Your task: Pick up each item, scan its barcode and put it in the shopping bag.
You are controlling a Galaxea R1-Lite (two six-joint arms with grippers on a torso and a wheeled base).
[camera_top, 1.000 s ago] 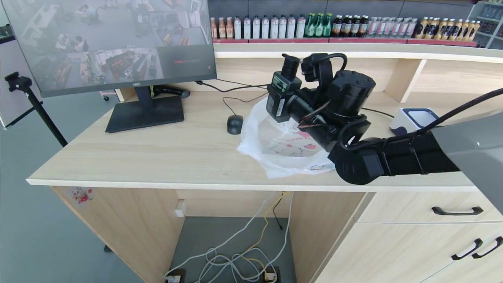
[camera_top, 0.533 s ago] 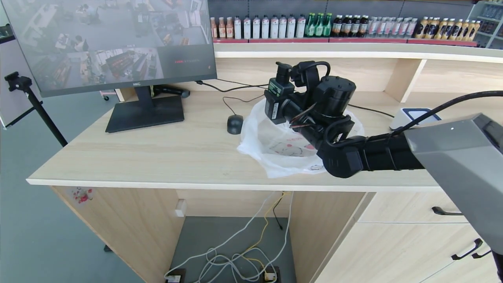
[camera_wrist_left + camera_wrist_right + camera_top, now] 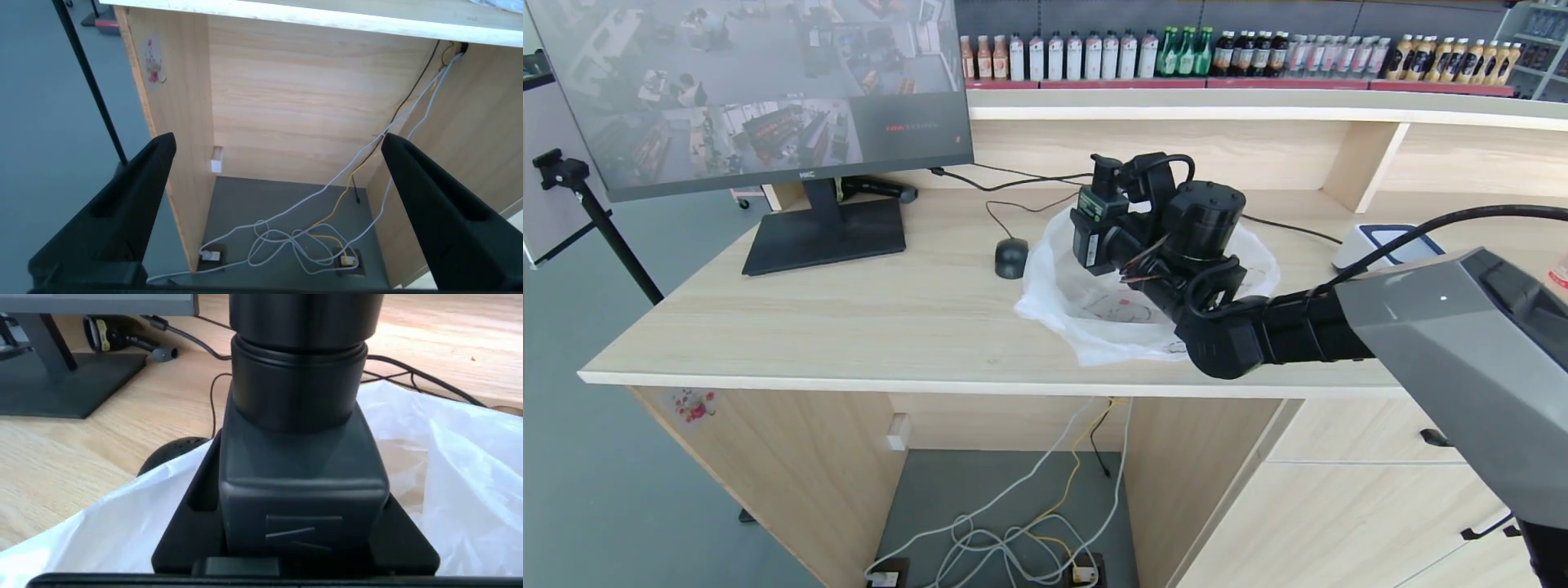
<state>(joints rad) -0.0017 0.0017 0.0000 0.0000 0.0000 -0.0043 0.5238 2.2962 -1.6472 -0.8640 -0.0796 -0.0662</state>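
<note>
- Your right gripper (image 3: 1112, 238), clamped on the dark bottle (image 3: 1096, 214), hangs over the shopping bag (image 3: 1086, 335).
- Your left gripper (image 3: 278, 143) is spread, empty.
- Risk: the limp bag rim may deflect the bottle.

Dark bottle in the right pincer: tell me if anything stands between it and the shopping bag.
Nothing visible does. The dark bottle, held in the right pincer, hangs over the open mouth of the shopping bag, with only air between. The mouse lies beside the bag, out of the path.
</note>
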